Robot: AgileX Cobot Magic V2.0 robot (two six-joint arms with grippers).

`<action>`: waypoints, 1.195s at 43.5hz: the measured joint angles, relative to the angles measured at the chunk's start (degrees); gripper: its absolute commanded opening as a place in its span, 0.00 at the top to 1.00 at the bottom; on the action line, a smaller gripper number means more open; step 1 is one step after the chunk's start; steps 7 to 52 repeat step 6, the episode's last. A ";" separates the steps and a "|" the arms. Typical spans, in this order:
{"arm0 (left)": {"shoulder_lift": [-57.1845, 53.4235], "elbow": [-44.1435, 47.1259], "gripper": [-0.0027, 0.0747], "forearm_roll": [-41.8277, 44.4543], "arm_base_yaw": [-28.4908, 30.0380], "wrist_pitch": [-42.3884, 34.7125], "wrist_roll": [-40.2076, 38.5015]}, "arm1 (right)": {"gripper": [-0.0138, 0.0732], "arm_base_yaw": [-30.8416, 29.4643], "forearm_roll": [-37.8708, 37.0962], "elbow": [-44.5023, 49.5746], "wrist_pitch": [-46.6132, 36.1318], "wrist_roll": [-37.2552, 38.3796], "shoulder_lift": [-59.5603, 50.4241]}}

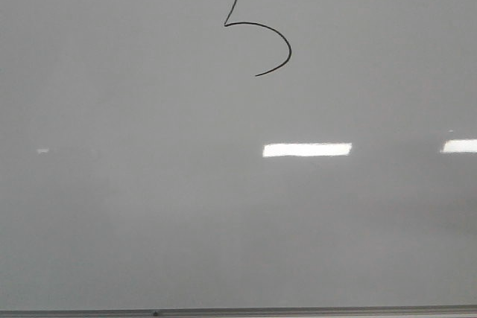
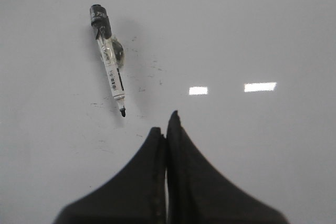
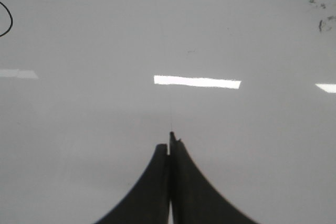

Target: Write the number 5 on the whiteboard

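Observation:
A thin black number 5 (image 1: 257,35) is drawn near the far middle of the grey-white whiteboard (image 1: 149,184); a piece of its round belly (image 3: 6,20) shows in the right wrist view. A black-capped marker (image 2: 110,61) with a clear barrel lies flat on the board, tip bare, in the left wrist view. My left gripper (image 2: 165,124) is shut and empty, a little way from the marker's tip. My right gripper (image 3: 169,141) is shut and empty above bare board (image 3: 210,35). Neither gripper shows in the front view.
The board's thin grey metal edge strip (image 1: 238,310) runs along the near side. Faint black smudges (image 2: 149,69) lie beside the marker, and more smudges (image 3: 321,3) lie off to one side of the right gripper. Bright rectangular light reflections (image 1: 306,150) sit on the board.

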 measured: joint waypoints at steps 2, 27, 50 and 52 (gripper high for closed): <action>0.00 0.00 0.99 0.00 0.00 0.00 0.00 | 0.91 0.00 0.00 0.00 0.00 0.00 0.00; 0.00 0.00 0.99 0.00 0.00 0.00 0.00 | 0.91 0.00 0.00 0.00 0.00 0.09 0.00; 0.00 0.00 0.99 0.00 0.00 0.00 0.00 | 0.91 0.00 0.00 0.00 0.00 0.09 0.00; 0.00 0.00 0.99 0.00 0.00 0.00 0.00 | 0.91 0.00 0.00 0.00 0.00 0.09 0.00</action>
